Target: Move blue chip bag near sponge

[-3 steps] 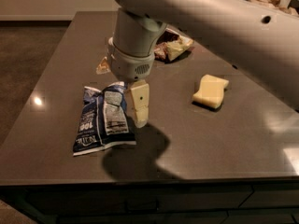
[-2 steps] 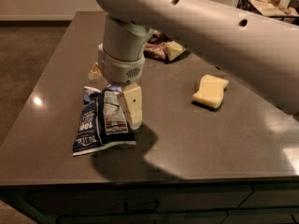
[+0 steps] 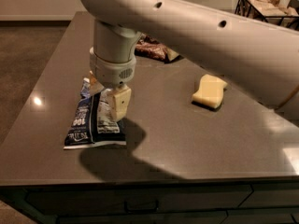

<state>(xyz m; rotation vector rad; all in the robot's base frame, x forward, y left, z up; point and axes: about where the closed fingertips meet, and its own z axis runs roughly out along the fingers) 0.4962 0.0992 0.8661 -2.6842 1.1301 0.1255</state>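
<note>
Your gripper [image 3: 108, 101] has slid left over the blue chip bag [image 3: 93, 125] — fingers seemingly spread astride its top — sponge [image 3: 209, 91] well apart, rightward; the wire basket [image 3: 239, 4] holds pale items.

My gripper [image 3: 108, 101] hangs low over the left part of the table [image 3: 196, 143], fingers apart. The table is a dark grey-brown, glossy slab with a small glare spot [image 3: 37, 101] near its left edge. At the back lies a brown snack bag [image 3: 154, 49], partly hidden. Far back on the right stands a black wire basket [image 3: 244, 8] holding pale lumps I cannot make out. Drawer fronts [image 3: 140, 203] run under the front edge. Brown carpet [image 3: 28, 55] lies to the left.
</note>
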